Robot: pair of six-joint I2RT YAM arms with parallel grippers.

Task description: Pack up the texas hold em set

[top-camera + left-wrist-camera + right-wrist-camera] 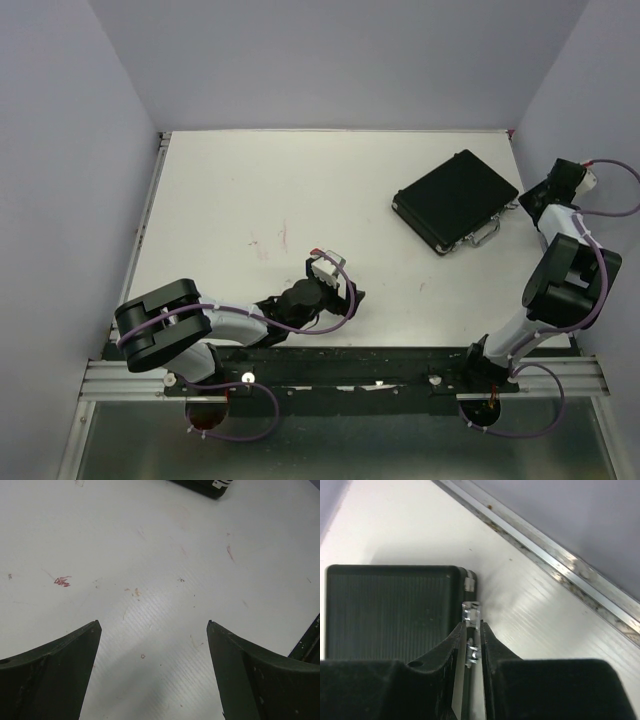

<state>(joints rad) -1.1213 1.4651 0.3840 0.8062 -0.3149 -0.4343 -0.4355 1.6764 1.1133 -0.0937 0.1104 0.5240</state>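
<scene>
– Left gripper, condition?
– Fingers spread wide, only the red-flecked worktop showing between them; it hangs low near the front edge.
– Right gripper?
– Narrow. Its fingers pinch the silver fittings on the edge of the black ribbed case.
– Location of the case?
– Closed and lying flat at the far right of the worktop, handle on its near side, well apart from the left gripper.
</scene>
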